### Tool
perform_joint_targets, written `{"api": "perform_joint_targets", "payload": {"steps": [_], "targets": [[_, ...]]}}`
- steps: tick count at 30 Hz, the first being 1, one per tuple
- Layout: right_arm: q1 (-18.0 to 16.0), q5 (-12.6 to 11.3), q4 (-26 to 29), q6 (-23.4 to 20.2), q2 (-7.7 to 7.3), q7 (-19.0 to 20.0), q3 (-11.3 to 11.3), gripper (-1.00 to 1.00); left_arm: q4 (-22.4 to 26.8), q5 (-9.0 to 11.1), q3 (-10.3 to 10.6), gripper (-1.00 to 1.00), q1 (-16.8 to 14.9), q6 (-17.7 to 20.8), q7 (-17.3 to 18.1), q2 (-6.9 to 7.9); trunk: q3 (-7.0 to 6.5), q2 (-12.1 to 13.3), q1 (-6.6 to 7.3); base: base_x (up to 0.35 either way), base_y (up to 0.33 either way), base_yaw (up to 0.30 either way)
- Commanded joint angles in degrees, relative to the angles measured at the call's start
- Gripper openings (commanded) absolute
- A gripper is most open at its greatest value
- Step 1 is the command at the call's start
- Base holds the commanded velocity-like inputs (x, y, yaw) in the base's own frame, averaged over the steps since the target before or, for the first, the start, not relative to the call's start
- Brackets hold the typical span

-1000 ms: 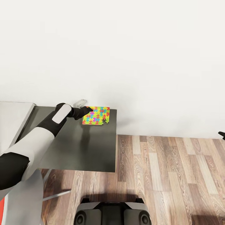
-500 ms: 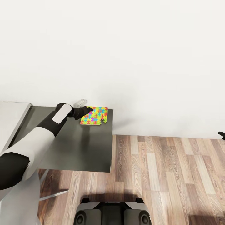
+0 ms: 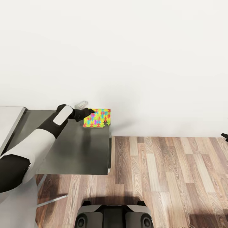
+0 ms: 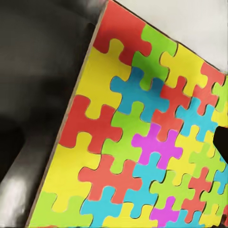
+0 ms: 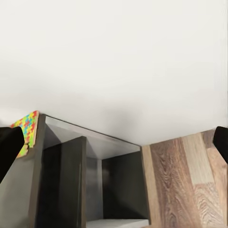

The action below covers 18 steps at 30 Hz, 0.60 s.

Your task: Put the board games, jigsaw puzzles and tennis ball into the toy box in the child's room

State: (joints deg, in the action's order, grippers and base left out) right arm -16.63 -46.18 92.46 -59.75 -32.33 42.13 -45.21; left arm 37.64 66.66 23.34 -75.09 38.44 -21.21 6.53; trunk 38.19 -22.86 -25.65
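A multicoloured jigsaw puzzle (image 3: pixel 97 118) hangs a little above the dark grey table (image 3: pixel 76 148), at its far right corner, and casts a shadow on the top. My left gripper (image 3: pixel 89 111) has its fingers wide apart at the puzzle's left part, with the arm stretched out over the table. Up close, the puzzle's (image 4: pixel 142 142) red, yellow, blue and green pieces tilt over the dark tabletop. From the right wrist, the puzzle (image 5: pixel 26 127) shows at the table's corner. My right gripper (image 5: pixel 114 142) is open with nothing in it; its tip (image 3: pixel 224 136) shows over the floor at far right.
A small pale shape shows beside my left gripper by the white wall. A light grey surface (image 3: pixel 9 122) adjoins the table on the left. The table's side holds open shelves (image 5: pixel 95 185). Wood floor (image 3: pixel 171 177) spreads to the right; my base (image 3: pixel 114 217) is below.
The whole view has shifted right: the table slid left in the picture while my left arm and the held puzzle kept their place, so the puzzle now reaches the table's right edge.
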Motion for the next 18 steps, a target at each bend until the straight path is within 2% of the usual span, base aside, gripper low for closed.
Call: {"api": "perform_joint_targets", "payload": {"steps": [1,8,18], "targets": [[-0.07,0.3,0.0,-0.25,-0.01,0.38,-0.05,1.0,0.16,1.9,0.31,1.0,0.03,-0.3,-0.5,0.07,0.08,-0.06,-0.14,0.0,-0.002,-0.16],[-0.07,0.31,0.0,-0.25,-0.01,0.36,0.02,1.0,0.45,1.97,0.29,1.0,0.03,-0.28,-0.36,0.03,0.08,-0.06,-0.14,0.0,-0.001,-0.073],[-0.07,0.32,0.0,-0.25,-0.01,0.33,0.02,1.0,5.5,1.99,0.07,1.0,1.2,-0.14,-0.06,0.1,0.08,-0.06,-0.14,0.0,0.0,-0.01]]}}
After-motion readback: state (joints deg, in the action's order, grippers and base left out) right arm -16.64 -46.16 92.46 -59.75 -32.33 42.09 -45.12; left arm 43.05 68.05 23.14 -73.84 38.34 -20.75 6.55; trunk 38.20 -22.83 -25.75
